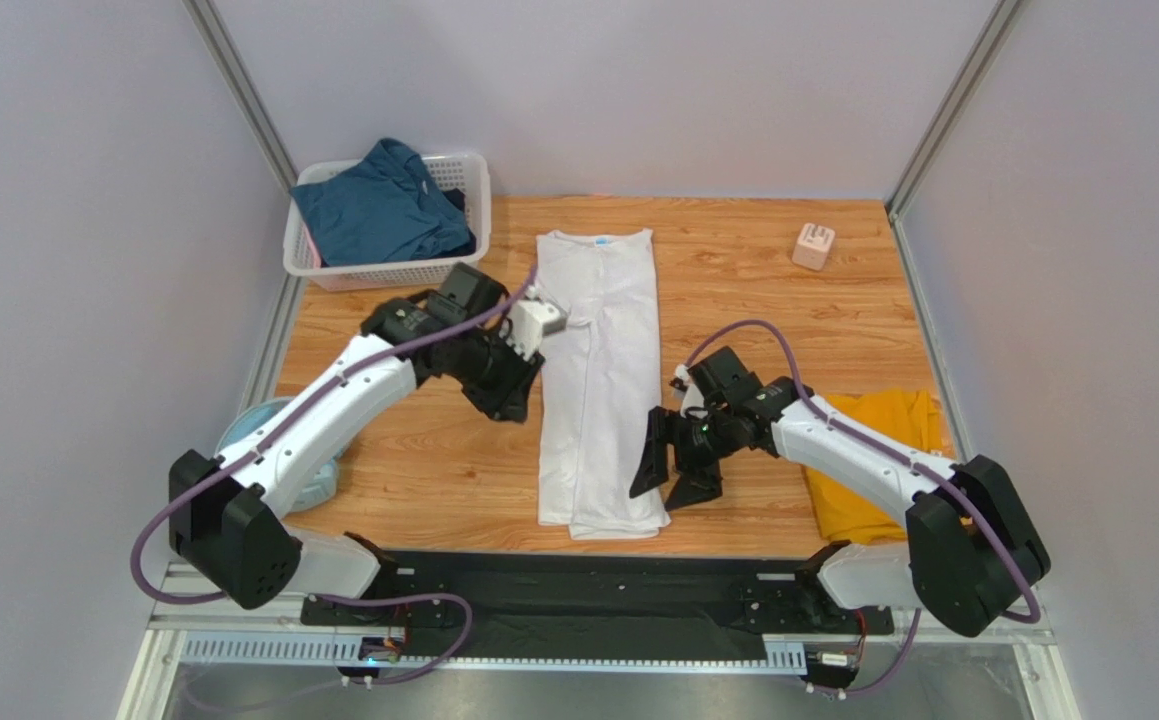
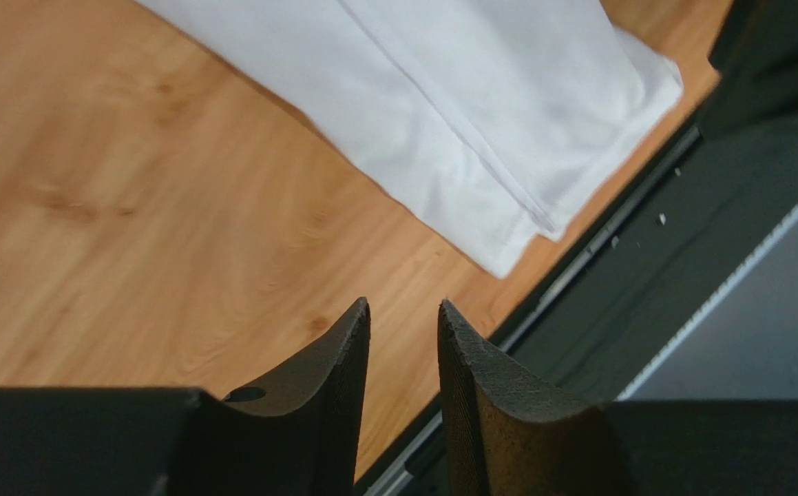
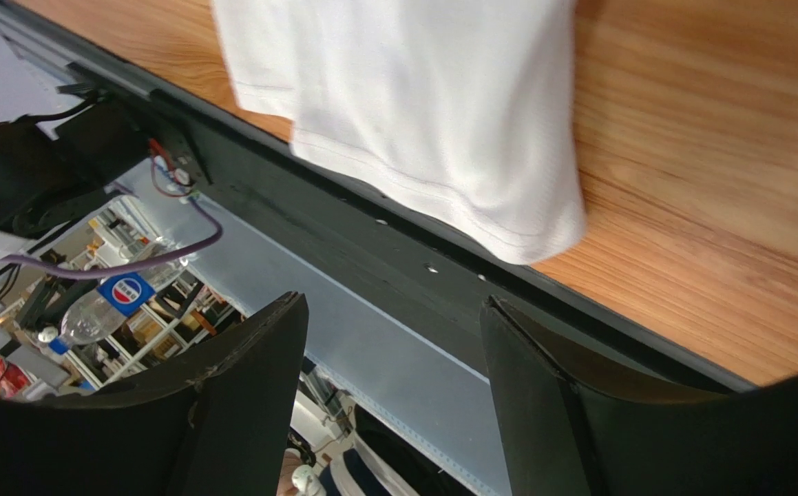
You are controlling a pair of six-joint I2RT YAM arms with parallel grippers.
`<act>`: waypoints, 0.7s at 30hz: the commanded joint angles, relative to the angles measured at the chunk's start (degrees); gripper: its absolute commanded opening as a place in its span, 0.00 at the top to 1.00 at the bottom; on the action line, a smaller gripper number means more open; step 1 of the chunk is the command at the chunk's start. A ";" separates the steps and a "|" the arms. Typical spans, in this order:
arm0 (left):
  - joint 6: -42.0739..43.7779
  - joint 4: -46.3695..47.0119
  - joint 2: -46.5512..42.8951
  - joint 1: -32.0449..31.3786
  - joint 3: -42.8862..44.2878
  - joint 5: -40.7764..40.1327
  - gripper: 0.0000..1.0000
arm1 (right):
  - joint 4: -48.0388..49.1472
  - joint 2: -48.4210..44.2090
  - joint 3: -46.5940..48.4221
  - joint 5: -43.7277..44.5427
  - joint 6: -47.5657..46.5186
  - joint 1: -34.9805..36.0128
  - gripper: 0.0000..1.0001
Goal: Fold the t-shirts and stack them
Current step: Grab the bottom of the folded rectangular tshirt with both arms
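Lying lengthwise along the middle of the table [image 1: 781, 315], the white shirt [image 1: 597, 375] is seen folded into 1 long strip, collar at the far end. The left gripper [image 2: 404, 310] is held just beside its left edge, fingers a narrow gap apart, empty. The right gripper [image 3: 392, 302] is held by its near right edge, spread wide, empty. The teal shirt [image 1: 382, 210] is heaped in the basket [image 1: 468, 173] at far left; the yellow shirt [image 1: 886, 420] is laid at near right.

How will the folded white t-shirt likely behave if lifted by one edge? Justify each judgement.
The white t-shirt would probably droop limply: it lies flat in thin, softly creased layers. Its loose folded layers, visible at the near hem, would likely fall open.
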 commanded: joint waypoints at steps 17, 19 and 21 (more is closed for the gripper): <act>-2.28 9.73 3.91 -13.37 -15.35 0.49 0.41 | 3.58 3.46 -5.09 3.33 -3.42 -6.70 0.32; -3.24 10.18 4.18 -13.37 -15.44 -0.64 0.38 | 3.94 3.99 -5.44 2.80 -3.60 -6.80 0.32; -5.97 10.53 3.92 -13.20 -15.97 -1.88 0.27 | 5.25 4.78 -6.58 2.01 -3.43 -6.80 0.32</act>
